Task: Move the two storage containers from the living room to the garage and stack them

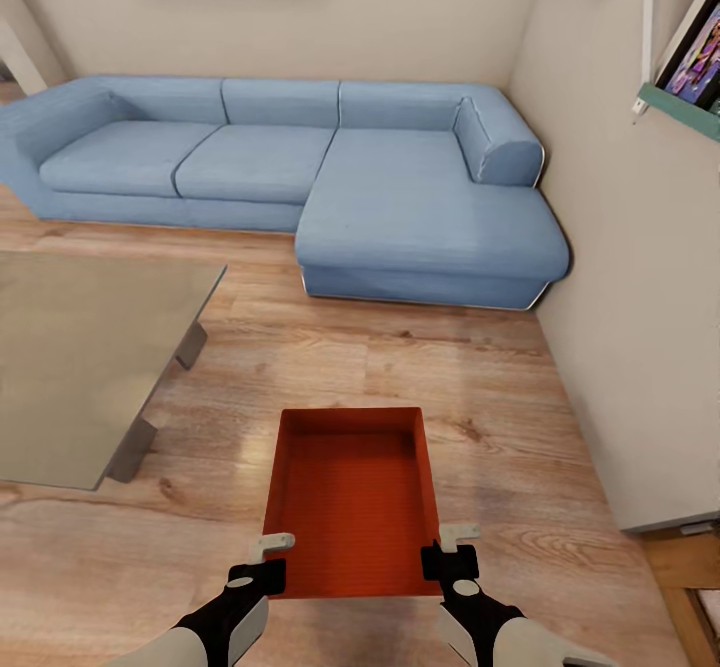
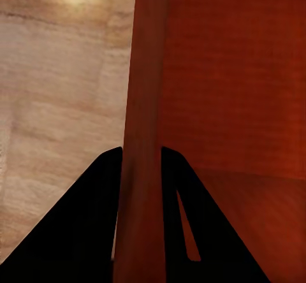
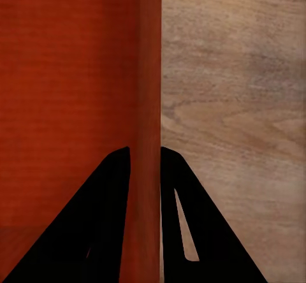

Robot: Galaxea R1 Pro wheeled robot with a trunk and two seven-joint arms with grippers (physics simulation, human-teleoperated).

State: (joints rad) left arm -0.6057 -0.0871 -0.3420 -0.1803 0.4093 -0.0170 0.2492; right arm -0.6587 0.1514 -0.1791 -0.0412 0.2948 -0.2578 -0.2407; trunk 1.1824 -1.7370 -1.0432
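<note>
Red-orange, the container [image 1: 352, 492] hangs at six o'clock in our head view, above the wood floor [image 1: 420, 367]. We pinch its left wall with our left hand [image 1: 268, 557] and its right wall with our right hand [image 1: 452, 547], one finger either side. At twelve o'clock stands the sofa [image 1: 300, 167], at nine o'clock the tabletop [image 1: 80, 347].

White forearms, black wrists, pale pincer fingers [image 1: 272, 544].

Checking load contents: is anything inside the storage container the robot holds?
No: in the head view the storage container shows a bare red-orange bottom with nothing in it.
</note>
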